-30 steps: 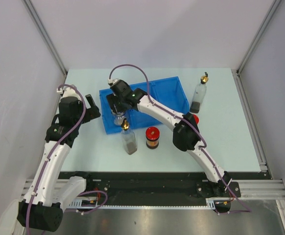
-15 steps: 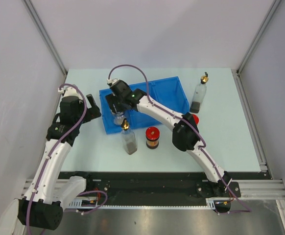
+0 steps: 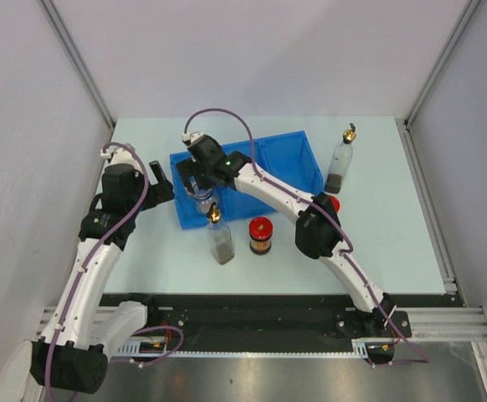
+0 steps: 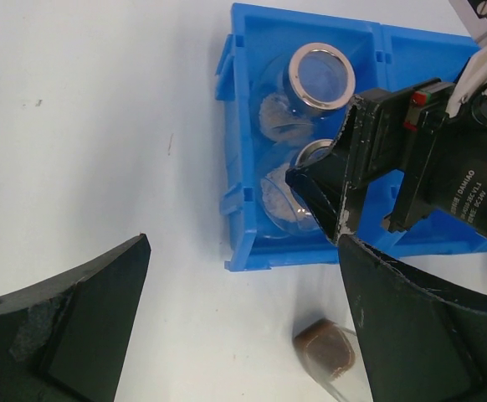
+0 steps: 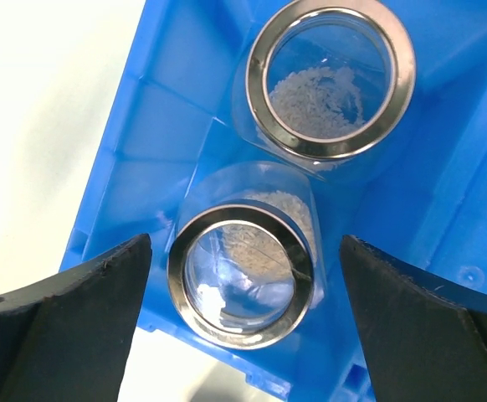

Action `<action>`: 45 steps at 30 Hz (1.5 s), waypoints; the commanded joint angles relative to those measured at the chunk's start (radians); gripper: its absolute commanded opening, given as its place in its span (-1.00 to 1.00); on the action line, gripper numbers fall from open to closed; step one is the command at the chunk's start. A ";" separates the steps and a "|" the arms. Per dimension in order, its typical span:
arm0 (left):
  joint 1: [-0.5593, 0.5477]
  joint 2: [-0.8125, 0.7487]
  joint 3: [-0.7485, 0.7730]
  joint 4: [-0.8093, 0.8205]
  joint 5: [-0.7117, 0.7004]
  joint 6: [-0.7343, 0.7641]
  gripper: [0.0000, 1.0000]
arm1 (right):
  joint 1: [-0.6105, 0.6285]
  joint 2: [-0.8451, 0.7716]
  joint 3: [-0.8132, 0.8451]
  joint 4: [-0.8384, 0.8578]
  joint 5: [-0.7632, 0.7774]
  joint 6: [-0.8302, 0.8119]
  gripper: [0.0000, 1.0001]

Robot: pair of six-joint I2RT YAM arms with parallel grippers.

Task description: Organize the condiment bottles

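R fingers (image 5: 76,301) are being held spread wide either side of the near tan-filled jar (image 5: 240,276), not touching it. The jar is standing in the blue tray (image 5: 143,126)'s end compartment, right by the second jar (image 5: 329,79). L fingers (image 4: 76,335) are being held spread too, empty. Prob. the release step: the wrist is best lifted straight up, fingers kept wide, so neither jar is being clipped. A tall bottle (image 3: 220,240) is waiting on the bench (image 3: 394,251).
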 commanded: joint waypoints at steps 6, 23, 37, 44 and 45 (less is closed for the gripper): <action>0.009 -0.065 -0.004 0.056 0.166 0.043 1.00 | -0.028 -0.226 -0.038 0.007 0.004 -0.018 0.99; -0.039 -0.310 -0.111 0.098 0.575 0.106 0.99 | -0.161 -0.762 -0.494 0.033 0.101 0.083 0.99; -0.293 -0.439 -0.232 0.259 0.540 0.022 0.99 | -0.221 -0.973 -0.695 0.052 0.107 0.126 0.99; -0.379 -0.415 -0.257 0.291 0.510 0.034 0.99 | -0.224 -0.990 -0.703 0.055 0.105 0.128 0.99; -0.393 -0.404 -0.260 0.295 0.485 0.036 0.99 | -0.226 -0.990 -0.703 0.056 0.104 0.128 0.99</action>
